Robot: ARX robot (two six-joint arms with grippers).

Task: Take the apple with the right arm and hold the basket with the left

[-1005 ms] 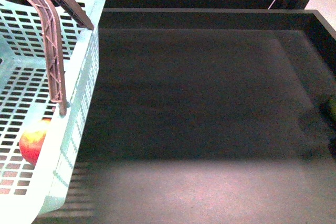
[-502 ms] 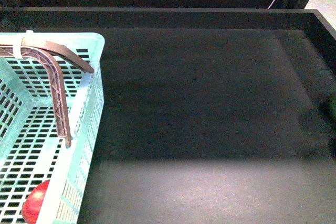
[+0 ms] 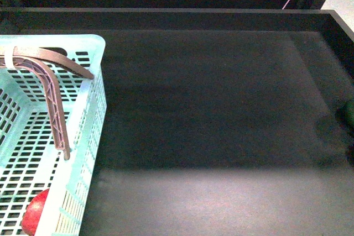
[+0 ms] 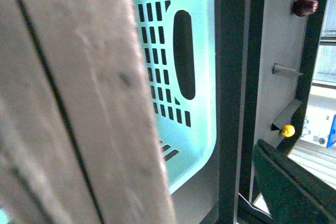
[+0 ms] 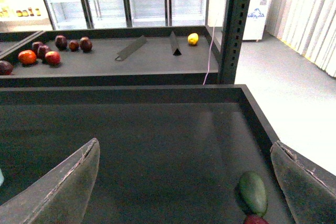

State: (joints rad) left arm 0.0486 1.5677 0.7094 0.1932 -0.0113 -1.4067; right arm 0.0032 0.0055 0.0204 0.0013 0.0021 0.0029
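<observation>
In the front view we see the basket (image 3: 83,136) at the left of the dark tray table (image 3: 221,136), its grey-brown ribbed handle (image 3: 52,89) arching over the slotted near-right wall. The apple (image 3: 34,214) lies on the basket floor, in the corner nearest us, partly hidden behind the wall and cut by the picture's edge. Neither arm shows in this view.

From the left wrist we look past a broad, blurred, pale grey-brown surface (image 4: 79,103) that fills much of the picture; beyond it stands the basket's turquoise end wall (image 4: 184,77) with its oval hand slot. We cannot tell whether the left gripper is open or closed, nor whether it grips the handle.

From the right wrist we see the right gripper (image 5: 186,187) with its two fingers (image 5: 63,187) spread wide apart and nothing between them, above the bare tray. The apple does not show in this view; it is well apart from this gripper, across the tray in the basket. Just beside the right finger lies a green oval fruit (image 5: 253,192) with a small red one (image 5: 257,220) touching it. On the far shelf sit a group of small dark red and orange fruits (image 5: 47,53) and a lemon (image 5: 193,39).
</observation>
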